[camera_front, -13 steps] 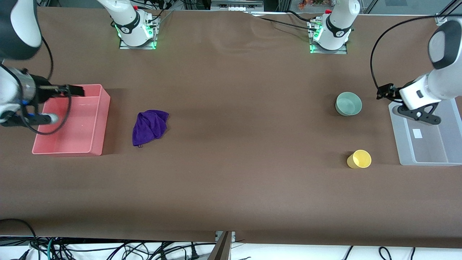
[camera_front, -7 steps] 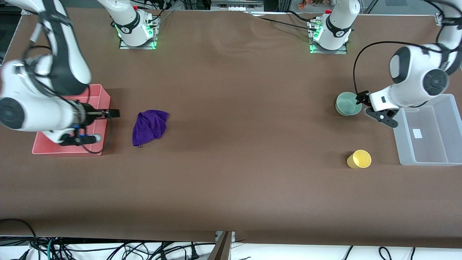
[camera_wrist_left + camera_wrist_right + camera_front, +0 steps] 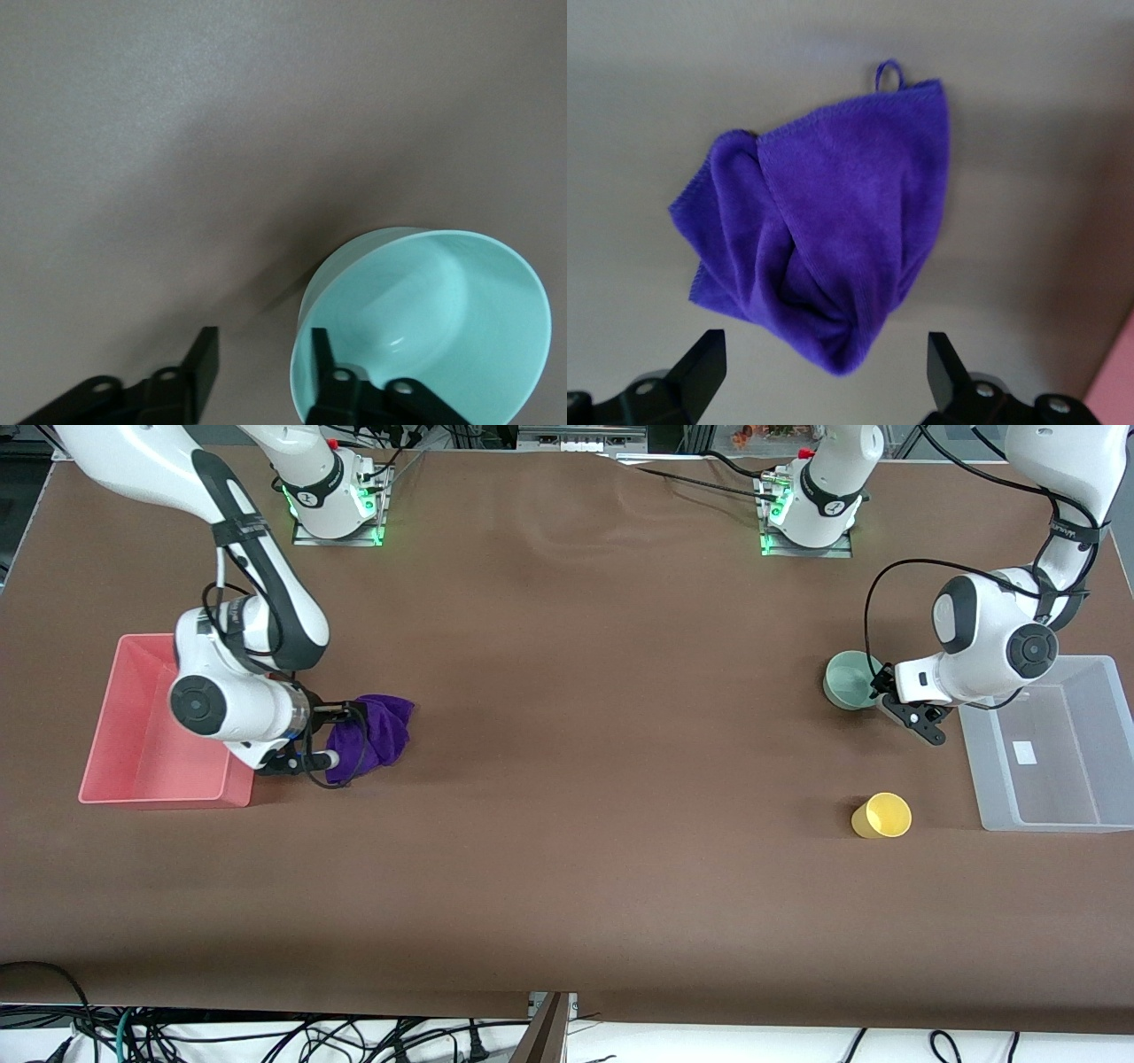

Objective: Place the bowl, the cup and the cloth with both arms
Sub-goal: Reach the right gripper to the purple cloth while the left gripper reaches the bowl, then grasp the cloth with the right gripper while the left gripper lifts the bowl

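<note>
- In the front view we see a pink bin at the right arm's end of the table and a clear bin at the left arm's end, nothing visible in either. The cup stands nearer the camera than the bowl.
- In the left wrist view we find the left gripper open, one finger inside the bowl's rim, the other outside.
- In the right wrist view we see the right gripper spread wide over the cloth, which lies crumpled on the table, ungrasped.
</note>
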`<control>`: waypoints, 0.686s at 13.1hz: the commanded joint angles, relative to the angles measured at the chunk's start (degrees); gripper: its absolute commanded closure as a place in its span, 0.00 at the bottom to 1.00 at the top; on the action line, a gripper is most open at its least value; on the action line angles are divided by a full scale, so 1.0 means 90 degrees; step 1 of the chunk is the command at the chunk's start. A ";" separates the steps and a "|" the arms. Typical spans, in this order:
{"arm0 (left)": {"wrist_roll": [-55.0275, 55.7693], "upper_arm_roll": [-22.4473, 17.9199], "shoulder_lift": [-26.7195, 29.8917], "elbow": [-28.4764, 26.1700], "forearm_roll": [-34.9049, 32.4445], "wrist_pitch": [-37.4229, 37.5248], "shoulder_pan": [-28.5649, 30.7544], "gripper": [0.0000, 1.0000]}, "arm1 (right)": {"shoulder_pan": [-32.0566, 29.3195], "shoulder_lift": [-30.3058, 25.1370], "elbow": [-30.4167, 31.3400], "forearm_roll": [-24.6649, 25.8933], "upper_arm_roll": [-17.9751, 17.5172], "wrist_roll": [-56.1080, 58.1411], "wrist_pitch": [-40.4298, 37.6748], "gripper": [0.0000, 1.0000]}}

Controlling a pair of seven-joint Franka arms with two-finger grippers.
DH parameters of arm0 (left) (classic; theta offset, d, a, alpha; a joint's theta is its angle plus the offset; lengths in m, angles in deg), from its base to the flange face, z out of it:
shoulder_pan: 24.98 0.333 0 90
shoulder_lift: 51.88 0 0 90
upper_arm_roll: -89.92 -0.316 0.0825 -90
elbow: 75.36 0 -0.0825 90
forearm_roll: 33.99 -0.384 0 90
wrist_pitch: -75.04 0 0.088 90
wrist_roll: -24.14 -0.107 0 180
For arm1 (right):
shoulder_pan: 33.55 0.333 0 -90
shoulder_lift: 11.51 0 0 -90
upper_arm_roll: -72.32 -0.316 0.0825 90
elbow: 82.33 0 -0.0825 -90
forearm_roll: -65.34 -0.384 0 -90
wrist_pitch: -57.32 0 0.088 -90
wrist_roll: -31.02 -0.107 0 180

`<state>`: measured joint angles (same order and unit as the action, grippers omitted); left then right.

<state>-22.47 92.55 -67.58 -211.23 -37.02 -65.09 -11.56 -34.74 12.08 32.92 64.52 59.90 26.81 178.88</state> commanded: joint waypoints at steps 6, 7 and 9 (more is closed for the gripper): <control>-0.0319 0.0039 0.0464 0.0737 0.0093 0.1140 0.0217 1.00 | 0.0201 0.0455 0.0729 0.0082 0.0003 -0.0021 0.1630 0.31; -0.0329 0.0030 0.0475 0.1398 0.0093 0.2035 0.0227 1.00 | 0.0191 0.0455 0.0729 0.0082 0.0003 -0.0002 0.1601 0.79; -0.0358 -0.0029 0.0222 0.2902 0.0064 0.3931 0.0266 1.00 | 0.0191 0.0436 0.0691 0.0072 0.0003 -0.0021 0.1504 1.00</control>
<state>-23.76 92.47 -64.14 -196.83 -37.02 -42.88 -9.85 -33.12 16.52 38.53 64.77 60.02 26.82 192.20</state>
